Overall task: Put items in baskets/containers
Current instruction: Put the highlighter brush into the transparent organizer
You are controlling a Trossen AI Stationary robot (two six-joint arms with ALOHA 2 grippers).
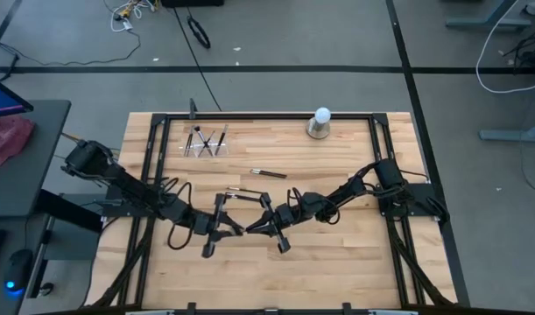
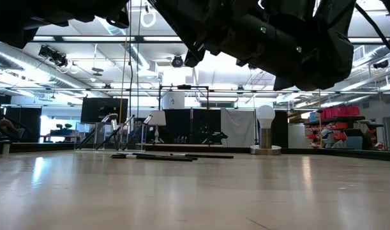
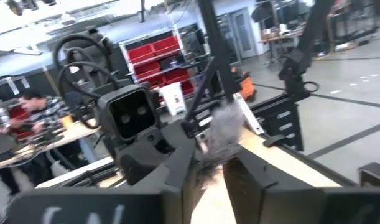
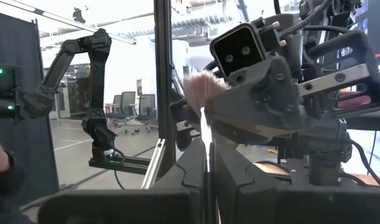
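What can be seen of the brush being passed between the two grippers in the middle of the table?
The brush is thin, with a dark handle and a fluffy tuft of pinkish-grey bristles. It is raised off the table, lying roughly level between the arms in the high view. The right gripper is shut on it, with the bristles sticking out past the fingertips. The left gripper has its fingers on either side of the same bristle end. Its ferrule cannot be made out.
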